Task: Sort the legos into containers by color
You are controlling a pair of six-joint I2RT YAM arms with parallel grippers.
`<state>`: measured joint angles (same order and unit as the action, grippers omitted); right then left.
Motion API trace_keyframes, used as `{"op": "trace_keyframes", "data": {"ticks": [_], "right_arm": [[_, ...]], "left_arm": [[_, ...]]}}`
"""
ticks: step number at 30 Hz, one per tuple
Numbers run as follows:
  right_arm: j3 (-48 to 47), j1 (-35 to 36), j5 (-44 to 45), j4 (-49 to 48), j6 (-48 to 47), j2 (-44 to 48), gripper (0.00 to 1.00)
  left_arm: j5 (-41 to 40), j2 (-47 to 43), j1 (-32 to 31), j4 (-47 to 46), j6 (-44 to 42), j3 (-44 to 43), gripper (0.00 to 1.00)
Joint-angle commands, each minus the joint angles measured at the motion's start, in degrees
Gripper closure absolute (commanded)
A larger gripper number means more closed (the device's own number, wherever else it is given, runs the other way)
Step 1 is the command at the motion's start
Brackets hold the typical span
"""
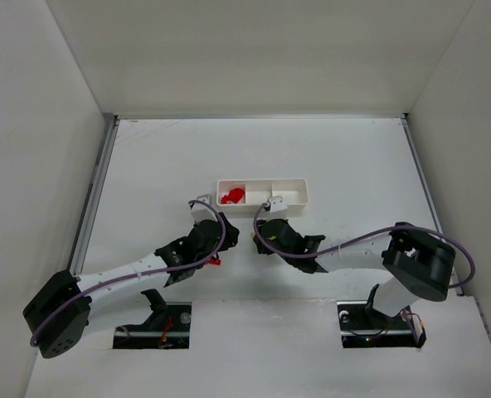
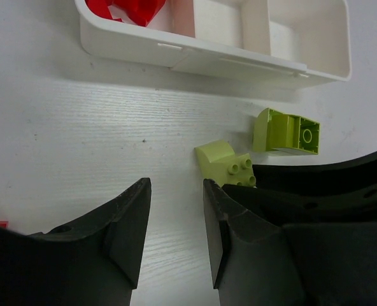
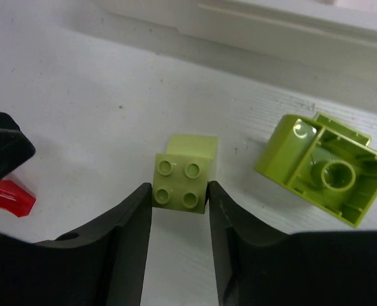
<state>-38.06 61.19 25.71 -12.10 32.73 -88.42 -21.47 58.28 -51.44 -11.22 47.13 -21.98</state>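
Yellow-green brick [image 3: 184, 180] sits on the tabletop [image 2: 112, 127] near the tray [image 2: 176, 54], pinched at the tips of the right claw [image 3: 180, 191], with a second yellow-green brick [image 3: 322, 172] tipped over beside it. Left claw [image 2: 176, 185] is slightly apart on nothing and half hides a loose red brick [image 3: 9, 197]. Red legos [image 2: 128, 9] in the tray's left compartment are cut off up top, so no count.

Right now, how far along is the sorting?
Done: red bricks sit in one end compartment of the tray. In hand: the right hand grips a studded green brick on the table. Left: that one, an overturned green brick and a loose red brick.
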Motion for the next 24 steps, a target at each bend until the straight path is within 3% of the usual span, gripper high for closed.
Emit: {"op": "trace_keyframes", "data": {"ticks": [1,4,9,13,19,24], "right_arm": [[-3.16,-0.33,1.18,-2.23,0.40,-1.31,0.64],[-2.81,-0.06,3.02,-2.05,0.75,1.40,0.73],[0.26,0.11,2.33,-4.33,3.38,12.46,0.74],[3.25,-3.92,-4.15,-10.91,9.88,18.89,0.74],[4.40,-10.78,-16.38,-21.98,20.96,18.73,0.73],[4.23,-11.66,-21.32,-30.17,25.71,16.44,0.73]], "left_arm": [[-0.15,-0.62,-0.55,-1.43,1.03,0.27,0.65],[0.73,-2.03,0.50,-1.61,2.52,0.80,0.63],[4.59,-6.50,4.37,-5.02,6.29,2.55,0.51],[8.98,-10.72,7.44,-11.52,11.83,3.96,0.42],[10.75,-12.75,8.86,-23.91,18.86,5.98,0.37],[10.92,-11.44,8.86,-32.27,22.91,7.74,0.37]]}}
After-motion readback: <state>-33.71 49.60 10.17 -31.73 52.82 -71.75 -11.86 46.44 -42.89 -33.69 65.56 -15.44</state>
